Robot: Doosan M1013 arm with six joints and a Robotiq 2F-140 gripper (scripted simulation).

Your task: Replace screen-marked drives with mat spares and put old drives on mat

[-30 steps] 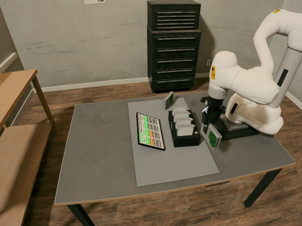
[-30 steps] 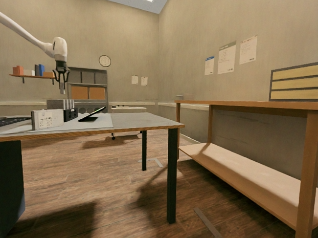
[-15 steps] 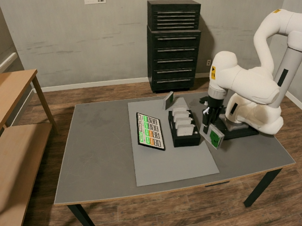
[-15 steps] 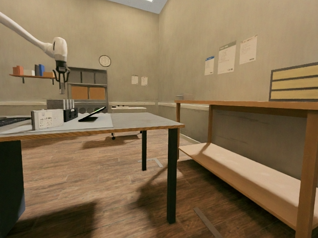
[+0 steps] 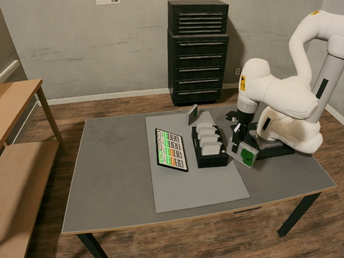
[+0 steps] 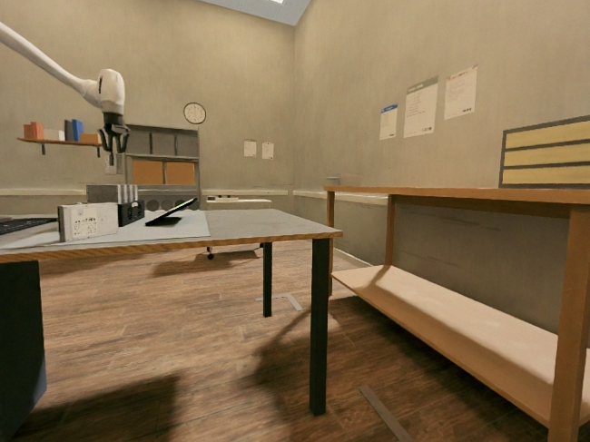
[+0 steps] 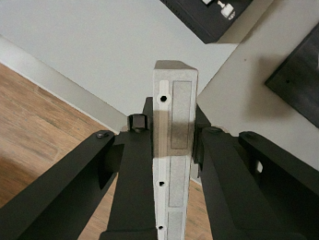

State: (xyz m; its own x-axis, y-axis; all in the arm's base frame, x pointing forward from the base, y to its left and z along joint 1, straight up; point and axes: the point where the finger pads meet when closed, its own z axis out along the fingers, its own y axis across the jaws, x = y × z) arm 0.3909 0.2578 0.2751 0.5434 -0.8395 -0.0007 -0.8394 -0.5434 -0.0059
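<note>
The black two-finger claw (image 5: 235, 151) (image 6: 112, 164) (image 7: 169, 111) is clamped on a flat grey metal drive with a green circuit board (image 5: 242, 154) (image 6: 110, 171) (image 7: 161, 203), raised at about four o'clock of the black box-shaped dock (image 5: 212, 161) (image 6: 132, 214) (image 7: 209, 23). Four light-grey slab drives (image 5: 210, 148) (image 6: 127, 193) stand in the dock; a grey upright spare drive (image 5: 191, 115) (image 6: 88, 221) sits toward its eleven o'clock, and the tilted black-framed screen (image 5: 172, 150) (image 6: 170, 211) at nine.

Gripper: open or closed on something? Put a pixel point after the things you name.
Closed on a drive (image 5: 242, 153) (image 7: 174, 134). The wrist view shows the gripper (image 5: 235, 148) (image 6: 112, 159) (image 7: 169, 111) with a finger against each side of it.
</note>
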